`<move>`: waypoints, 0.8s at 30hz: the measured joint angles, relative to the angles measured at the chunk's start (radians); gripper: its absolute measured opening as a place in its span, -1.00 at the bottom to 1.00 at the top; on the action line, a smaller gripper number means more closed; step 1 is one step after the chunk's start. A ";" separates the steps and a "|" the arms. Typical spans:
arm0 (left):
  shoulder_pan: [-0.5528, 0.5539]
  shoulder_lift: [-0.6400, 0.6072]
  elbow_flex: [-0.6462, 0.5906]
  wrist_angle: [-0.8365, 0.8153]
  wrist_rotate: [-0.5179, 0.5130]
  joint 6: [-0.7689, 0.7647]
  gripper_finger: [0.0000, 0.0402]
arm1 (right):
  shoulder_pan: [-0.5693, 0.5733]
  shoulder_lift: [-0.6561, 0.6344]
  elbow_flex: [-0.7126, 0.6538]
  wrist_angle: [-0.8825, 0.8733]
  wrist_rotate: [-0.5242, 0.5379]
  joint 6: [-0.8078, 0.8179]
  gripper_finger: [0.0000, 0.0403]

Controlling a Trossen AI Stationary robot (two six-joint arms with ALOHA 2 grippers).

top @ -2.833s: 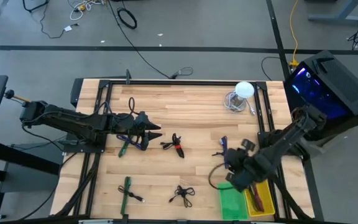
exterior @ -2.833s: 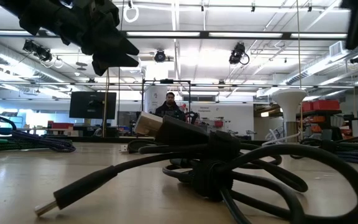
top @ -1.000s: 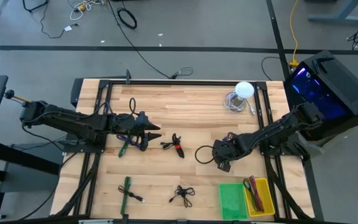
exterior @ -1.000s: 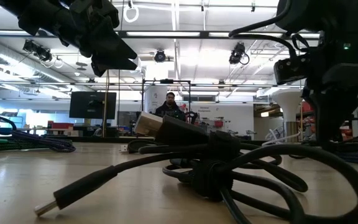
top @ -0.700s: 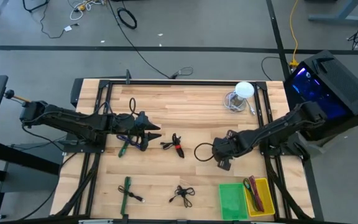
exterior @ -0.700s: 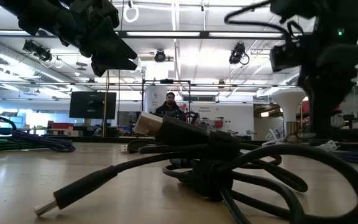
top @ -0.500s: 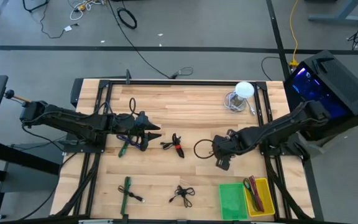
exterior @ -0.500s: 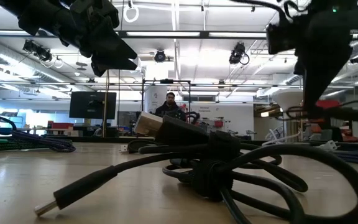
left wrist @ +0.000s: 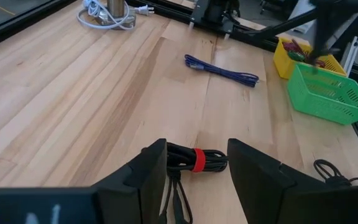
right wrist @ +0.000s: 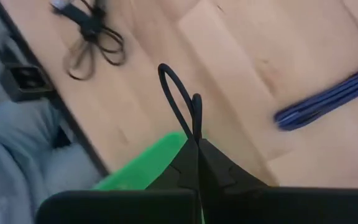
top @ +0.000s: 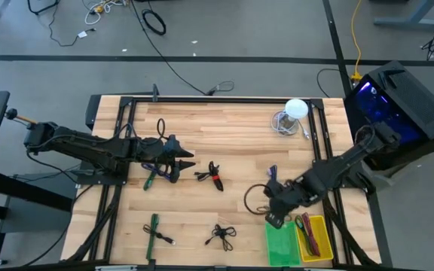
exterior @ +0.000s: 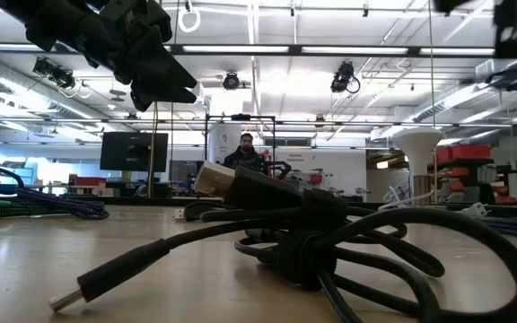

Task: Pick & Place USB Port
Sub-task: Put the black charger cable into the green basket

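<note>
right hand (top: pixel 271 209) pinched on the black usb cable (right wrist: pixel 182 102) loop by the green bin (top: pixel 281 242); light, floppy, dangles; left hand (left wrist: pixel 194 165) wide, idle.

Right end effector (top: pixel 275 213) with black cable (top: pixel 253 200), now back beside green bin (top: pixel 281 242).

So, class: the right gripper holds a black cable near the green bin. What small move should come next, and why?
Probably carry it a little farther over the green bin, then release: the right gripper, shut on the black cable, sits at the bin's edge.
</note>
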 joint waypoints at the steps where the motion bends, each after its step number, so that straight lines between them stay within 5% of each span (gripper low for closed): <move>1: 0.000 0.000 0.000 0.000 0.000 0.000 -0.12 | 0.025 0.000 0.010 0.000 0.024 0.050 -1.00; 16: 0.000 0.000 0.000 0.000 0.000 -0.010 -0.12 | 0.321 0.069 0.032 0.016 0.232 0.653 -1.00; 24: 0.000 0.000 0.000 -0.003 0.003 -0.010 -0.12 | 0.376 0.174 0.032 0.138 0.239 0.770 -1.00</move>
